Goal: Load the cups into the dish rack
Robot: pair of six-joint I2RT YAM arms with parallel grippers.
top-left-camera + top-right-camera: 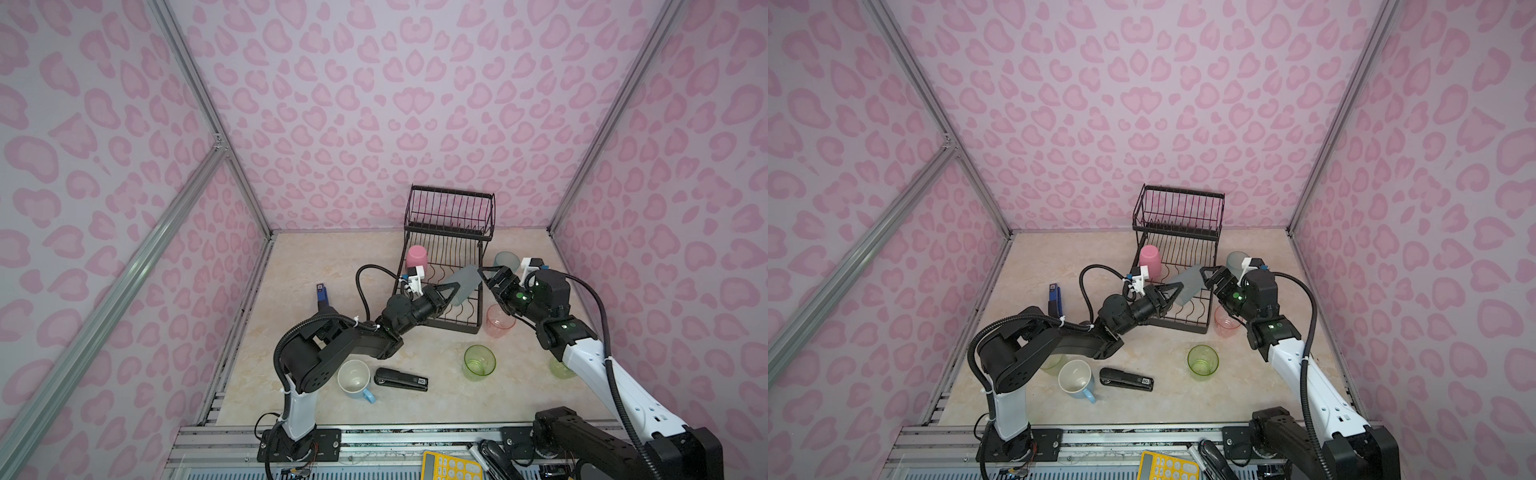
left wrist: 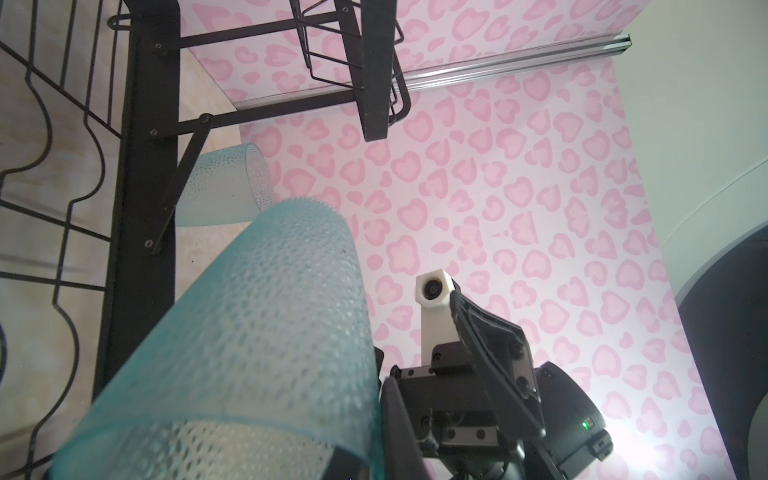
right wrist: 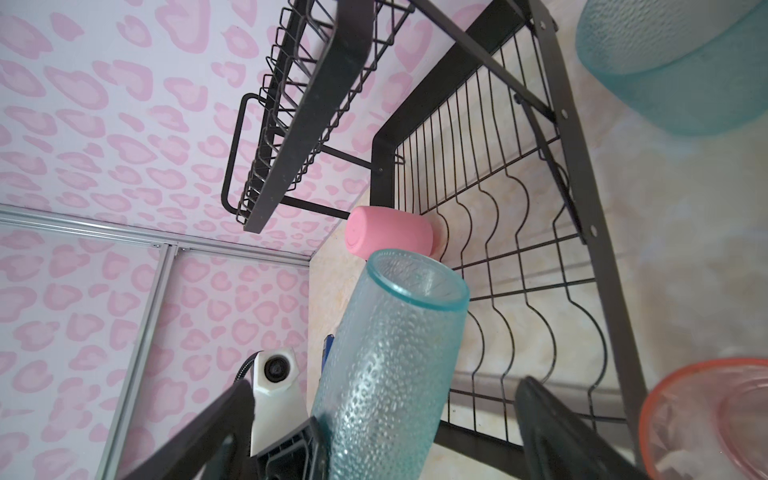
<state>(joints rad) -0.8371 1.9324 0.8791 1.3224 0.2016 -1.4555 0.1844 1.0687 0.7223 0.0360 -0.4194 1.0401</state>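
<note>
Tumbler [image 1: 465, 286] of frosted blue-grey plastic hangs on a slant above the near right part of the dish rack [image 1: 457, 327], over the wavy wires of its lower tray; whether it touches them cannot be told. The left gripper [image 1: 454, 294] is clamped on one end of the tumbler and carries it. The right gripper [image 1: 485, 279] sits at the other end with its jaws spread wide to either side, gripping nothing. A pink cup [image 1: 415, 257] stands upside down in the tray's far left corner, and the raised basket [image 1: 451, 208] overhangs the tray's far end. On the table [image 1: 415, 409], a second frosted cup [image 1: 506, 262] stands just right of the rack, behind the right wrist. A pinkish ribbed cup [image 1: 500, 322] stands by the rack's near right corner, partly under the right arm. A clear green cup [image 1: 479, 362] stands in the open nearer the front. One pale green cup [image 1: 561, 369] is half hidden behind the right forearm, and another pale green cup [image 1: 1054, 362] peeks out behind the left arm. A light-blue mug [image 1: 354, 377] stands by the left arm's base with a black stapler [image 1: 401, 379] just beside it, and a blue stapler [image 1: 323, 296] lies left of the rack.
</note>
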